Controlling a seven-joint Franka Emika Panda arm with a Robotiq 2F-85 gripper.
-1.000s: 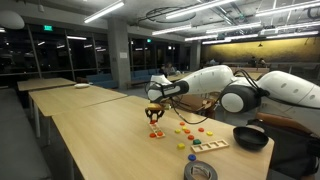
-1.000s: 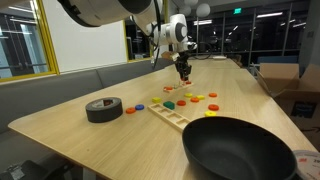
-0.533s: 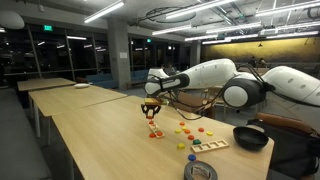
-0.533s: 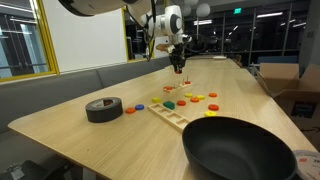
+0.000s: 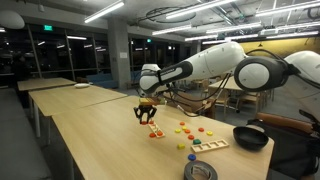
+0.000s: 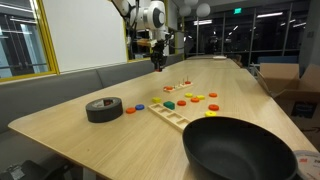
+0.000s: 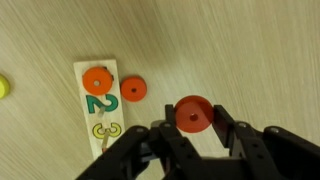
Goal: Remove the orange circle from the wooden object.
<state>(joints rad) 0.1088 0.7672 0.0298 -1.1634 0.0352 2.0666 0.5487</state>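
My gripper [image 7: 192, 128] is shut on the orange circle [image 7: 192, 113], a flat round piece with a centre hole, and holds it above the bare tabletop. In both exterior views the gripper [image 5: 146, 113] [image 6: 157, 62] hangs well above the table. The wooden object [image 5: 155, 134] [image 6: 183, 82] stands small on the table, below and to one side of the gripper. In the wrist view a pale wooden strip [image 7: 104, 125] with painted numbers lies to the left. An orange disc [image 7: 96, 80] rests on it and a second one [image 7: 131, 90] lies beside it.
A black bowl [image 5: 251, 138] [image 6: 240, 150] stands near the table edge. A flat pale tray [image 5: 210, 147] [image 6: 175, 115] and a black tape roll [image 5: 201, 171] [image 6: 104, 109] lie nearby. Several coloured discs [image 5: 190, 130] [image 6: 195, 99] are scattered by the tray.
The gripper has risen from the wooden object and moved sideways away from it, carrying the orange circle. The other things have not moved.
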